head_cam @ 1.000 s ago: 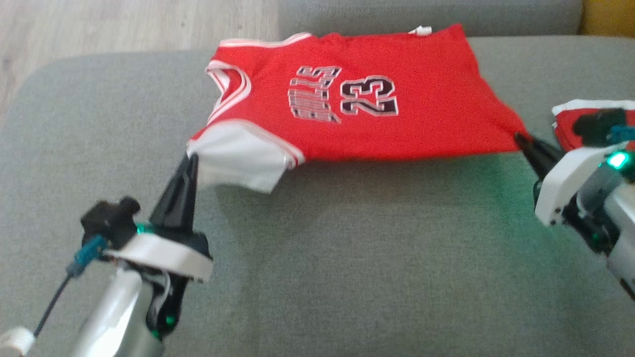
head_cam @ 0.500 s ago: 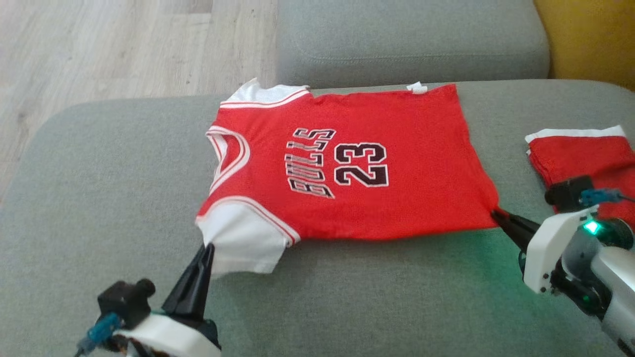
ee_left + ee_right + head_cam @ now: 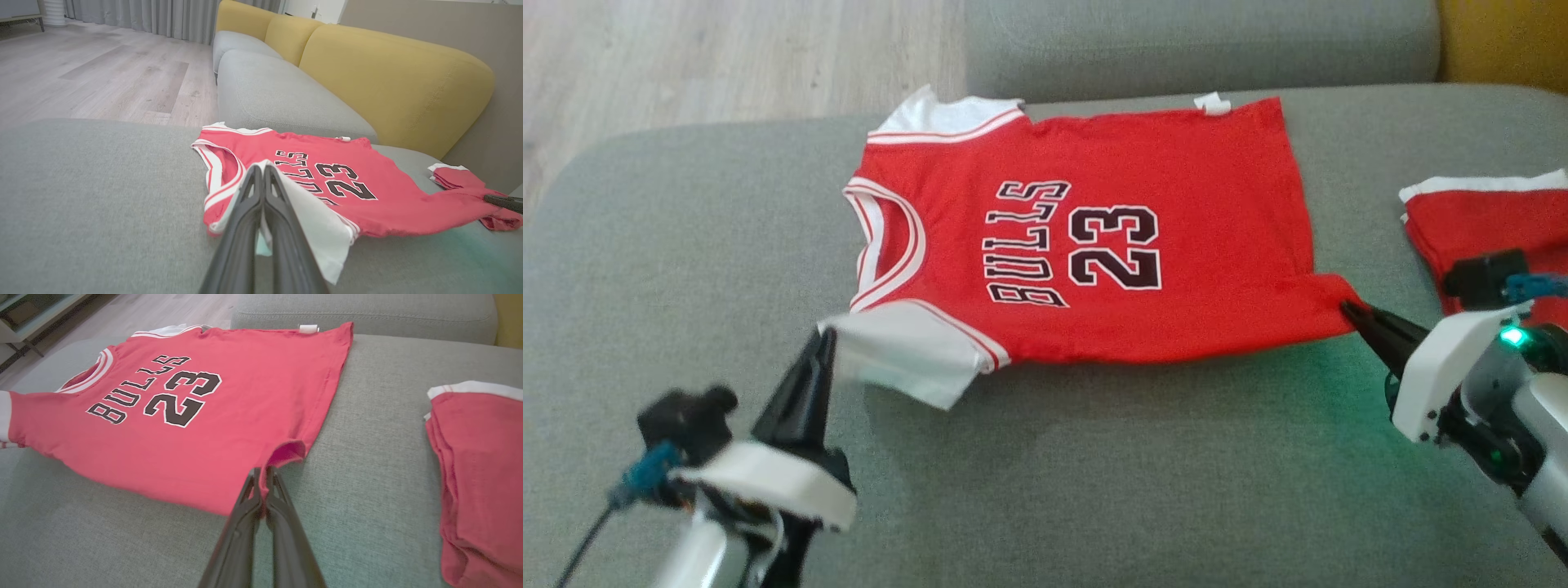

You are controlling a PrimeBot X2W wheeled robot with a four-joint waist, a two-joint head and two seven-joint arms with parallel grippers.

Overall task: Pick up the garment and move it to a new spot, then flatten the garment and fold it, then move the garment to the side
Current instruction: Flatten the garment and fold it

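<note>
I have the left claw [image 3: 825,336] clenched on the white sleeve [image 3: 907,353] of the red Bulls jersey [image 3: 1217,245], and the right claw [image 3: 1349,309] pinched on its near hem corner [image 3: 1327,298]. Gripping both near corners should let me draw the fabric taut so it lies flat, front up, on the grey sofa cushion [image 3: 1094,474], apart from the folded red garment [image 3: 1478,220] on my right.

The jersey [image 3: 1094,245] is red with white sleeves, red-and-white striped trim at the neck and armholes, and black lettering and numerals outlined in white. The sofa seat [image 3: 1094,490] is plain grey, its back cushions [image 3: 388,81] mustard yellow. The folded cloth [image 3: 1478,220] is red, edged white. The floor [image 3: 727,57] is pale wood-grain.
</note>
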